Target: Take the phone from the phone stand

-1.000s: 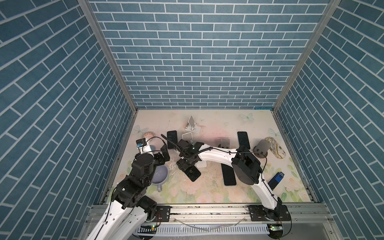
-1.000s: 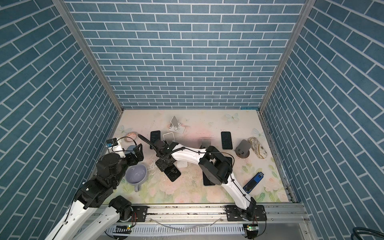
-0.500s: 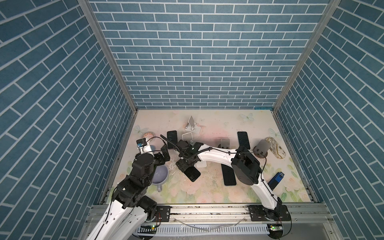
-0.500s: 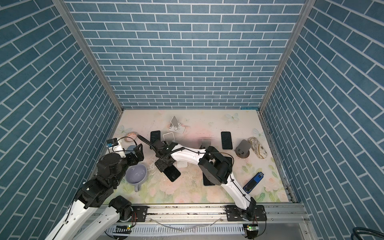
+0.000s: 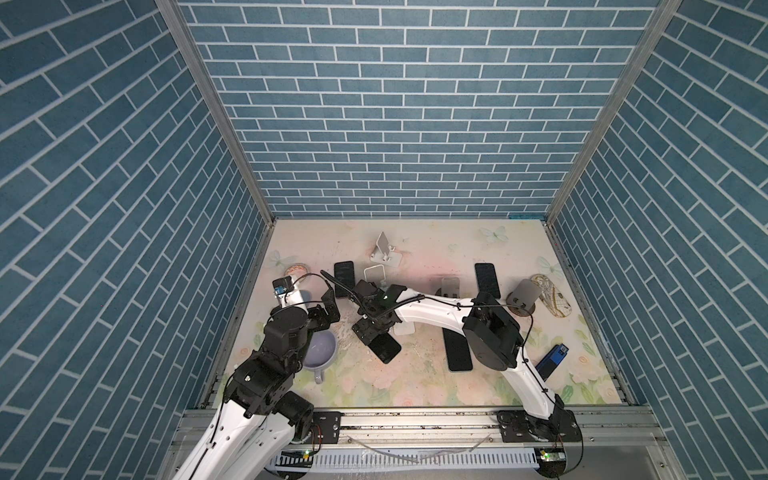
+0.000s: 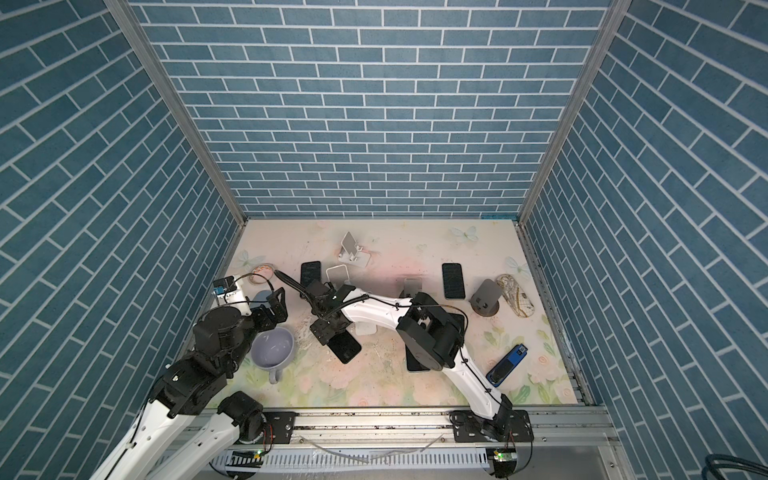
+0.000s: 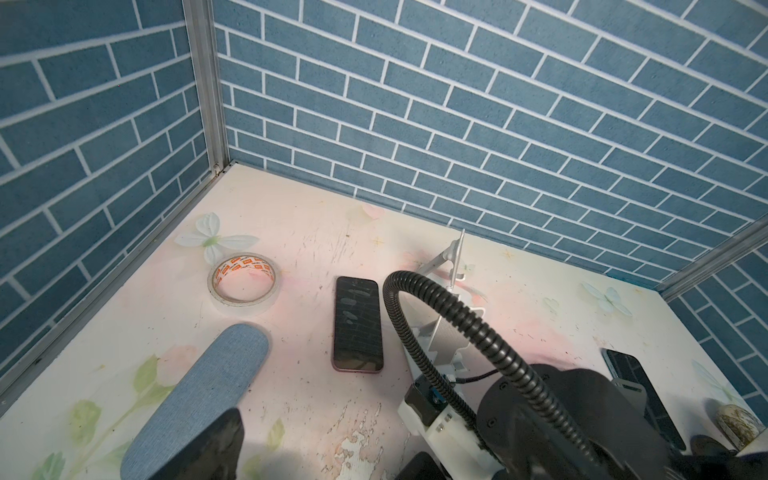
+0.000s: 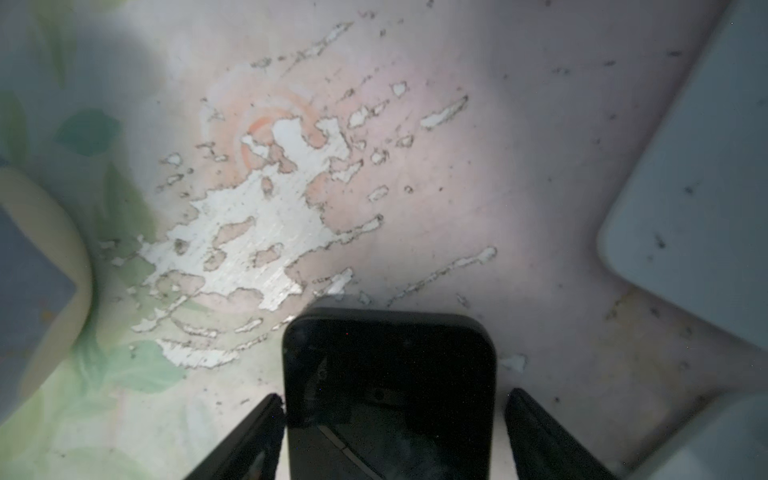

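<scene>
Floral tabletop (image 6: 374, 382), lilac mug (image 6: 272, 345) (upright), phone (image 6: 345, 347) flat

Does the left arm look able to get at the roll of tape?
Probably yes: the tape roll lies uncovered close ahead of the left end effector, which is open and empty; a blue-grey pad beside it might need skirting.

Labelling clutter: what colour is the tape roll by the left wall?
White tape roll, orange print inside its core; clearest in the left wrist view.
</scene>
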Robot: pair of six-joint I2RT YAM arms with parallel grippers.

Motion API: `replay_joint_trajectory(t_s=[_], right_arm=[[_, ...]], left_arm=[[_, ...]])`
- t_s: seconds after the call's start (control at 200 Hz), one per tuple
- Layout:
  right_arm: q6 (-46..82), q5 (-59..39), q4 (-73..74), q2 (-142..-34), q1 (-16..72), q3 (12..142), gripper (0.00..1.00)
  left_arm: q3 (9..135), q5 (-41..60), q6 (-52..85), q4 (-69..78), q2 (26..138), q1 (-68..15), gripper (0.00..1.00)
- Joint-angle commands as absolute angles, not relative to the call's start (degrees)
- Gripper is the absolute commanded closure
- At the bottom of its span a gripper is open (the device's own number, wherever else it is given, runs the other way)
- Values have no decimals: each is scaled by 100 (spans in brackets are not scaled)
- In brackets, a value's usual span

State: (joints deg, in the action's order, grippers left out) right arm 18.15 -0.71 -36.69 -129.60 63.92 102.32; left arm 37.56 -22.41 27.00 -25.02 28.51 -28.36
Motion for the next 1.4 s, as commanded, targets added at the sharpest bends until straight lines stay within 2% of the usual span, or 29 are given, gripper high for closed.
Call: replay_joint_trajectory(t_s=[0.0,0.52,0.97,1.2,1.396], right_arm=[[1864,369,-4270,-12666,6360,10076,15],[1723,605,-4270,-12053,6346,10095,12],[1819,1310,-3967,-11250,6346,9761,12],[2424,2599,-3889,-10908,6330,9365,11],[2820,2922,-3884,-10863,6262,9108,8]], left_arm=[[3753,-2232,2689,-2558,2747,-2795,0],[3847,-2250,2689,-2681,2667,-2788,0],[3840,-2312,2669,-2698,2584,-2787,0],[3826,-2338,2654,-2716,2602,-2795,0],[3819,-2338,2654,-2665,2636,-2794,0]])
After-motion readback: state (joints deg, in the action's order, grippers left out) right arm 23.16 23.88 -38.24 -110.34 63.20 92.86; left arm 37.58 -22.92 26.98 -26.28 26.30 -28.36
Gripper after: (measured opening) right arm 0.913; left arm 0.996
